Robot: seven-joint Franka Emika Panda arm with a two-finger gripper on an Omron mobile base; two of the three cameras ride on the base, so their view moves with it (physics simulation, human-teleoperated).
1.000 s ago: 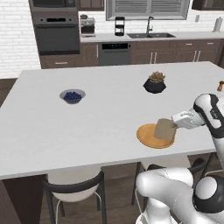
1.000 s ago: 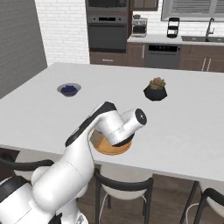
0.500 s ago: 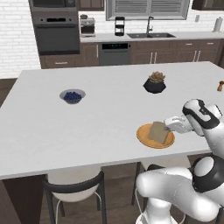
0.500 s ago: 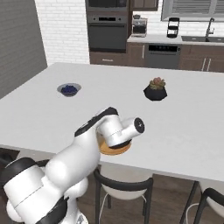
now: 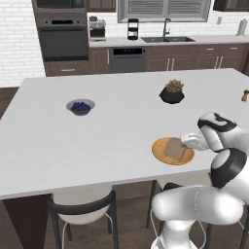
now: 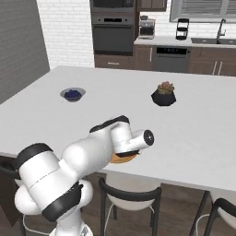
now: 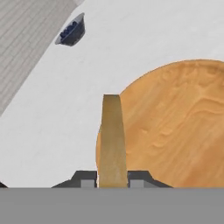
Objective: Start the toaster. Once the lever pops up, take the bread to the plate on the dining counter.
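Observation:
The tan-brown bread (image 5: 175, 148) slants over the orange plate (image 5: 160, 151), which lies near the front edge of the white dining counter (image 5: 97, 136). My gripper (image 5: 187, 142) reaches in from the plate's right and is shut on the slice. The hand view shows the bread (image 7: 113, 135) edge-on between the two fingertips (image 7: 89, 180), low over the left part of the plate (image 7: 175, 127). In the right base view my arm covers all but a sliver of the plate (image 6: 123, 159). The toaster is out of view.
A small blue-filled bowl (image 5: 80, 106) stands on the counter's left, and a potted succulent (image 5: 172, 91) behind the plate. A small brown shaker (image 5: 244, 95) is at the right edge. Stools (image 5: 82, 211) are tucked under the front edge.
My gripper has come down and a little left with the bread, from upright above the plate to slanted low over it. My elbow has swung closer to the counter's front edge.

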